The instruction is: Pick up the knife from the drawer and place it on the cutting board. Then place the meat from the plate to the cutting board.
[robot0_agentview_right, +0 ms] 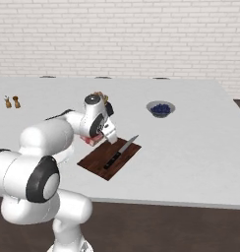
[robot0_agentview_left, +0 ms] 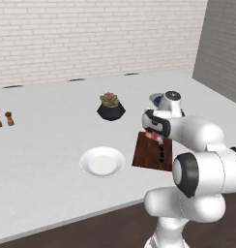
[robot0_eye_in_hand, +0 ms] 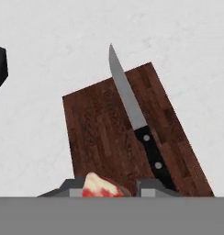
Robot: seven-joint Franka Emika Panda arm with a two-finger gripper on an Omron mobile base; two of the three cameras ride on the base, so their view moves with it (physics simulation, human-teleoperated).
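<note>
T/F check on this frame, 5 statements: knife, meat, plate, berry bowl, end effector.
1. The knife lies on the cutting board. True; its blade tip reaches past the board's edge.
2. The meat sits on the plate. False: the plate is bare, and the meat is between the end effector's fingers, above the board.
3. The end effector is shut on the meat. True.
4. The bowl of blue berries stands on the cutting board. False: it stands on the counter, apart from the board.
5. The knife's handle is white. False: it is black.
</note>
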